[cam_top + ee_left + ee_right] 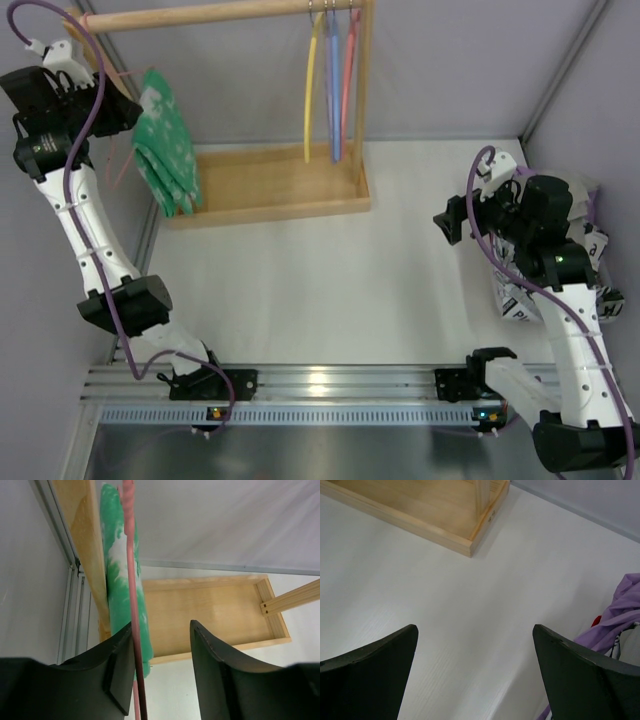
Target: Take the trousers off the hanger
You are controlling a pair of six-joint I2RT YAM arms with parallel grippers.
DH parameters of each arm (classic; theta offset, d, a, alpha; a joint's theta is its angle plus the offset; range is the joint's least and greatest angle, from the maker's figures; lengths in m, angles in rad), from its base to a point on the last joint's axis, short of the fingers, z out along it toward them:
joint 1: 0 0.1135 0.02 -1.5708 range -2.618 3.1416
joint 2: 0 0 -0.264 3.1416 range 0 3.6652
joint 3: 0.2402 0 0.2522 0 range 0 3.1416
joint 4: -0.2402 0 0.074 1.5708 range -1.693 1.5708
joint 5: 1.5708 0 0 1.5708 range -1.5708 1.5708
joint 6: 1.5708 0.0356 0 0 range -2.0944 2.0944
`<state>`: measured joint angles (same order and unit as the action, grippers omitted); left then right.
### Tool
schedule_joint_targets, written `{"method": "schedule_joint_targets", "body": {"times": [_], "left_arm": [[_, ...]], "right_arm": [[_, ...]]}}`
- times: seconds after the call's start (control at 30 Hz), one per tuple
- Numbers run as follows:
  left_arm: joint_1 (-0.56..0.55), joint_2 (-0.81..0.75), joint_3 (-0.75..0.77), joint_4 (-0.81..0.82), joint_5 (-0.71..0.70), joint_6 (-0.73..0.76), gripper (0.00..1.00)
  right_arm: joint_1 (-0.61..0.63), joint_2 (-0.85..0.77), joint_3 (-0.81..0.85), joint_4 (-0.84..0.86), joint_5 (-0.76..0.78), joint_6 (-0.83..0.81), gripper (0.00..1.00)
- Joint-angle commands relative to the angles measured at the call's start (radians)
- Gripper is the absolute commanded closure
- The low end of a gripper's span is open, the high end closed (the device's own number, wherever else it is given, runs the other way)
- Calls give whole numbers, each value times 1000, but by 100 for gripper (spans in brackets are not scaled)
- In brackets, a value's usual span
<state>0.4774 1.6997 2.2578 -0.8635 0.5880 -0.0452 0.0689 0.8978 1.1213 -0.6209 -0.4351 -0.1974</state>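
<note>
Hanging at 10 o'clock in the top view, trousers [165, 150] droop from the hanger [131, 580], long axis vertical, legs down. My left pincer [161, 625] gapes, wire just beside one finger; my right pincer [474, 627] is wide too.

- A wooden rack [270, 185] stands at the far side of the counter [330, 290].
- A yellow hanger [311, 90], blue hanger [334, 95] and red hanger [350, 70] hang together from its rail.
- A purple cloth [625, 605] and a printed cloth [512, 298] lie at the right edge.
</note>
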Motion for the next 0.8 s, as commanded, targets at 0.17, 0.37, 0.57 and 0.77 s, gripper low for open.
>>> {"method": "schedule_joint_targets", "body": {"times": [0.17, 0.37, 0.57, 0.77], "left_arm": [[-11, 101, 146, 44, -94, -85, 70], [-19, 103, 158, 72, -77, -146, 100], [-25, 54, 134, 171, -65, -223, 100], [-37, -21, 108, 329, -44, -274, 100]], "right_arm": [[-9, -28, 0, 35, -5, 3, 1], [-9, -34, -21, 38, -1, -4, 1], [-9, -40, -29, 39, -7, -2, 1], [-9, -46, -35, 36, -8, -8, 1]]}}
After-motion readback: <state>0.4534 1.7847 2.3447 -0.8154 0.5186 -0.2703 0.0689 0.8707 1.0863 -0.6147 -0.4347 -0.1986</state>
